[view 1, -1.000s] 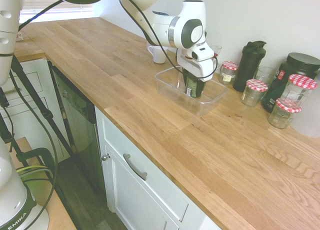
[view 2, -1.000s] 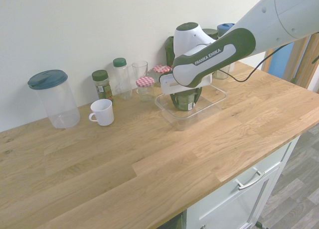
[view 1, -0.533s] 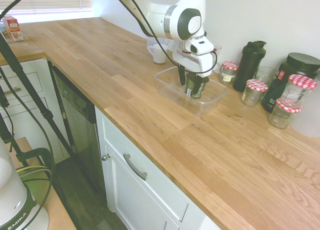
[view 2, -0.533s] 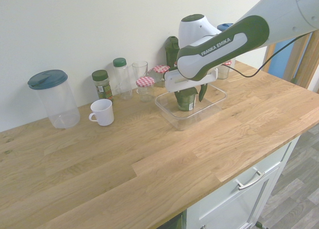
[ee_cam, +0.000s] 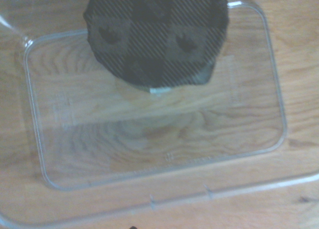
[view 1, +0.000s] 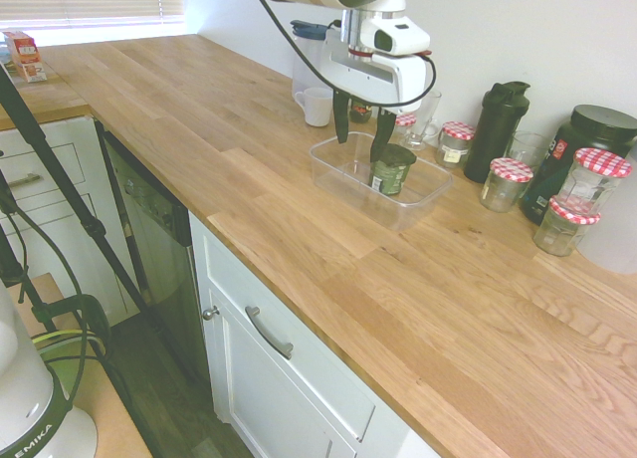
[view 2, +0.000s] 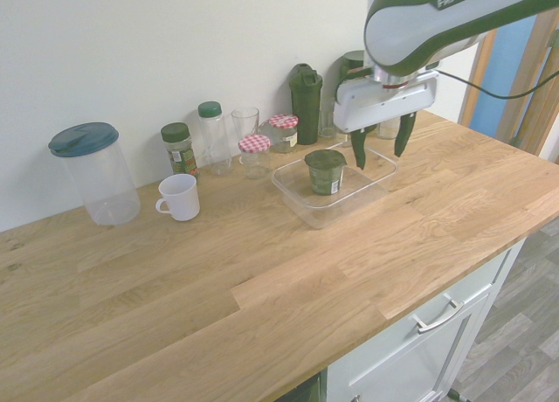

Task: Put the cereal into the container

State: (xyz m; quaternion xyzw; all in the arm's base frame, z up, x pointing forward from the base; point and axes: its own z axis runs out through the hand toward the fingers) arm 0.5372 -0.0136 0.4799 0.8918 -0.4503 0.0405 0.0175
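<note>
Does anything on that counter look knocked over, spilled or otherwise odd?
Nothing stands out. The dark green jar sits upright inside the clear tub, the open gripper hangs above it, and the white mug stands upright. I see no spill.

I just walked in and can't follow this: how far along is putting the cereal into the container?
Nearly done, I'd say. The cereal stands upright inside the clear container. Nothing is in hand: the gripper is open above. Probably only moving the arm away remains.
</note>
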